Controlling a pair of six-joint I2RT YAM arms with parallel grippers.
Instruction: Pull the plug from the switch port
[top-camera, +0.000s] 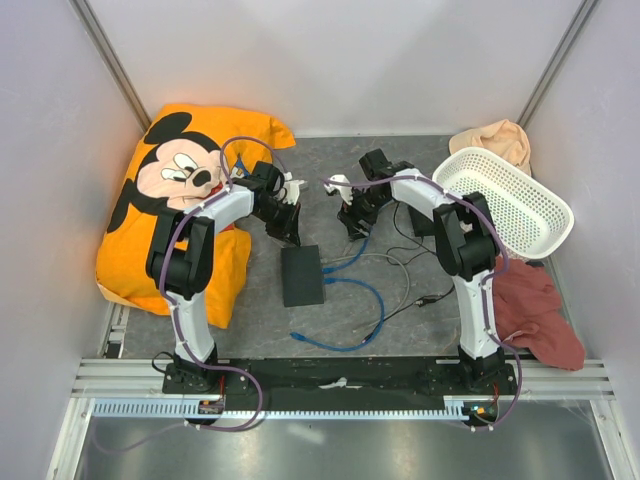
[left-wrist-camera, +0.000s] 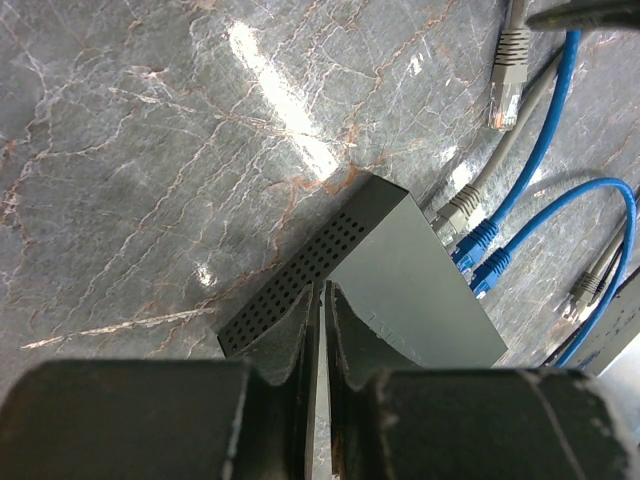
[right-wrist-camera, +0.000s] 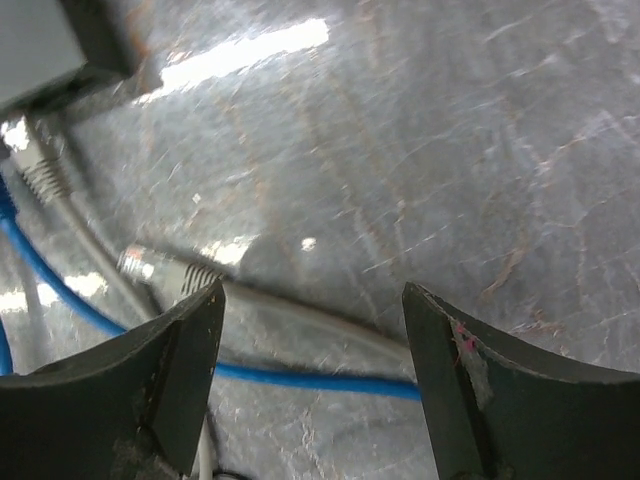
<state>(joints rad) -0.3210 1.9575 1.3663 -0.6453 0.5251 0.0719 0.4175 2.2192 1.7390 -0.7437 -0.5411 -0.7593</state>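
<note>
The flat black switch lies mid-table; it also shows in the left wrist view. A grey plug and two blue plugs sit in ports on its right edge. Another grey plug lies loose on the table, out of any port; it also shows in the right wrist view. My left gripper is shut and empty, above the switch's far vented edge. My right gripper is open and empty over a grey cable and a blue cable, right of the switch.
An orange Mickey Mouse cushion fills the left side. A white basket stands at the right, with a beige cloth behind it and a maroon cloth in front. Blue cable loops lie in front of the switch.
</note>
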